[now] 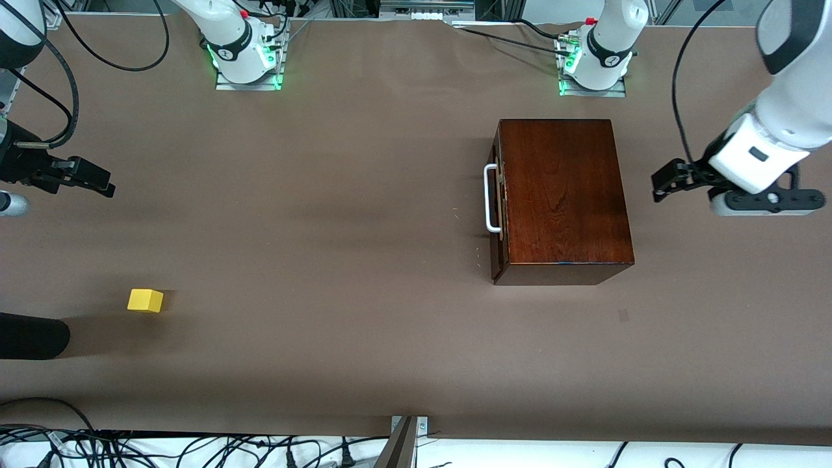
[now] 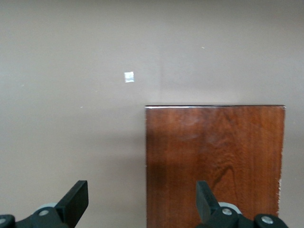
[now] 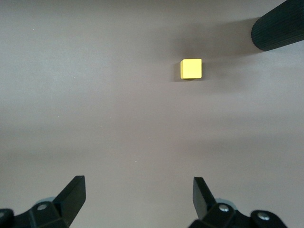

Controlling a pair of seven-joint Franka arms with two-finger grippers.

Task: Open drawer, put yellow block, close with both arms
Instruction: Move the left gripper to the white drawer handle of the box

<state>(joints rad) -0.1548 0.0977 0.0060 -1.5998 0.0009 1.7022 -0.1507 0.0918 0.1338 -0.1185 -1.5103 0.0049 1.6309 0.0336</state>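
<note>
The dark mahogany box (image 1: 562,195) stands toward the left arm's end of the table. Its drawer (image 1: 499,214) is pushed fully in, and the white bar handle (image 1: 491,198) faces the right arm's end. My left gripper (image 1: 662,185) hangs open and empty beside the box, at the side away from the handle. The left wrist view shows the box top (image 2: 213,166) under that gripper (image 2: 142,202). The yellow block (image 1: 145,300) lies on the table toward the right arm's end. My right gripper (image 1: 104,182) is open and empty above the table; its wrist view shows the block (image 3: 191,69) well ahead of the gripper (image 3: 138,199).
A black ribbed cylinder (image 1: 32,336) pokes in over the table edge close to the block, and the right wrist view shows this cylinder (image 3: 278,26) too. A small pale patch (image 1: 623,315) marks the brown table cover nearer the front camera than the box. Cables lie along the table's edges.
</note>
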